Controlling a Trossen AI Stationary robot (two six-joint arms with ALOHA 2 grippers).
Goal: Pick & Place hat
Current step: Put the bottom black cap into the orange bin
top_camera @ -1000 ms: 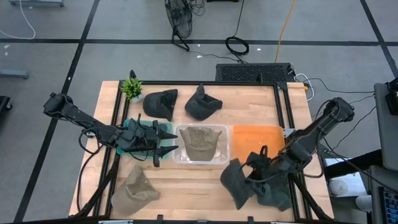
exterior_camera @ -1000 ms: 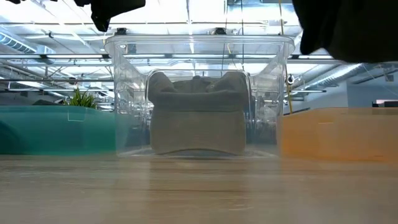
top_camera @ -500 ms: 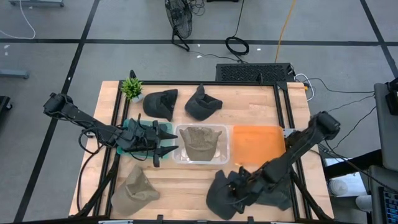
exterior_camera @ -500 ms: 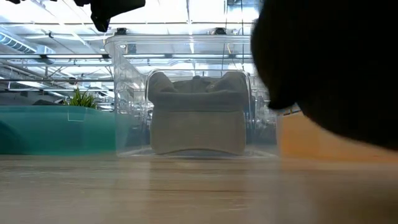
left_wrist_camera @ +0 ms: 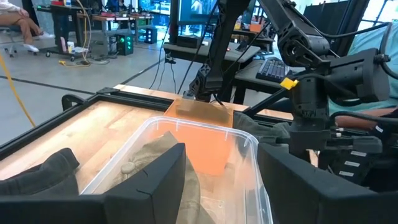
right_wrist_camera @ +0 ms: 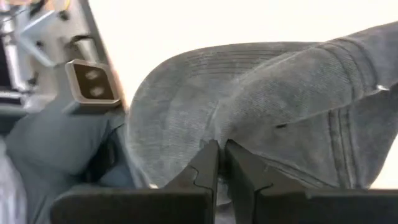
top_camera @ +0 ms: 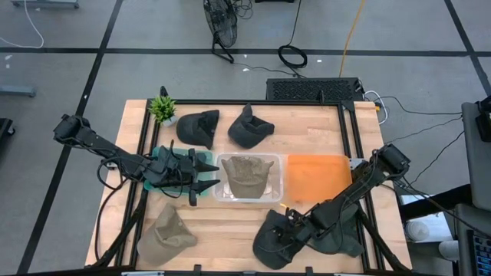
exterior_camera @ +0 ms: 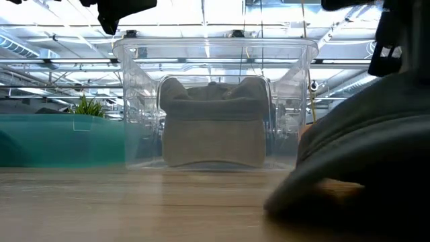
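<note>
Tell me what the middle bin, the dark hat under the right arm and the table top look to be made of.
Middle bin: clear hard plastic, glossy; the tan hat inside shows through its walls.
Dark hat: grey woven cloth, probably washed cotton; ribbed weave and stitched seams show in the right wrist view, matte.
Table top: pale wood, likely butcher-block planks; lengthwise grain strips, smooth satin finish.

There are six caps in all: four dark grey ones and two tan ones. Two dark caps point(top_camera: 198, 127) point(top_camera: 249, 126) lie along the far side of the table, two more point(top_camera: 274, 244) point(top_camera: 337, 239) sit at the near right, one tan cap point(top_camera: 164, 235) lies at the near left, and the other tan cap point(top_camera: 247, 175) sits inside the clear bin point(top_camera: 277, 182). There are three bins in a row, one teal bin point(top_camera: 156, 155), one clear and one orange bin point(top_camera: 317, 175), plus one small potted plant point(top_camera: 163, 108) and two robot arms.
</note>
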